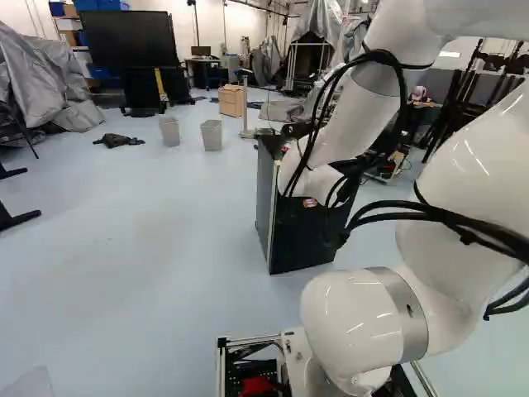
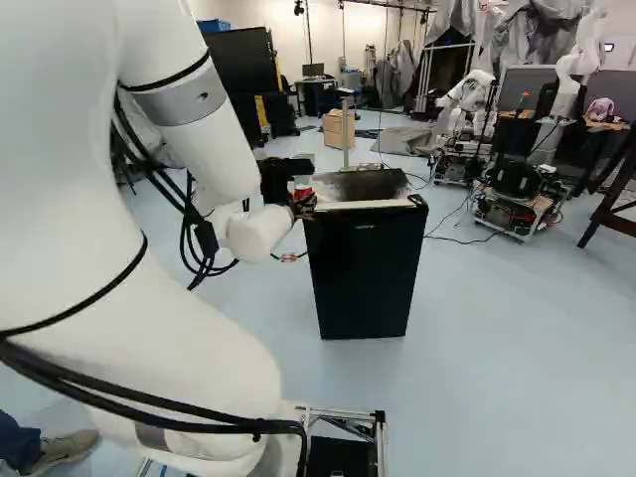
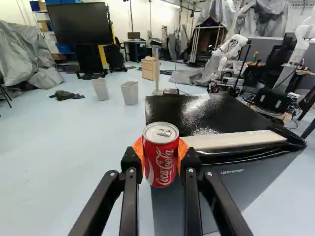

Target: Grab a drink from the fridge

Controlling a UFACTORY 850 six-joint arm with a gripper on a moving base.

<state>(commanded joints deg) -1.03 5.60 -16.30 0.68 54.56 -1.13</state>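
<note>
Near the left top edge of the black fridge (image 2: 363, 268), my gripper (image 2: 301, 195) is visible at the end of the arm in the right base view. From the wrist, the gripper (image 3: 161, 156) is shut on a red soda can (image 3: 161, 164), an orange pad pressing each side. The can stands upright, its silver top showing. Behind and beside it is the fridge's glossy black top (image 3: 197, 113), with a pale strip along the front edge. The fridge door (image 2: 363, 283) appears closed. In the left base view the arm covers much of the fridge (image 1: 285, 236).
Two grey bins (image 1: 169, 131) stand on the floor beyond, near a wooden cabinet (image 1: 232, 101) and a thin post (image 3: 157, 73). A dark cloth (image 1: 118, 141) lies farther left. Another robot (image 2: 517, 189) stands at the right, with cables on the floor.
</note>
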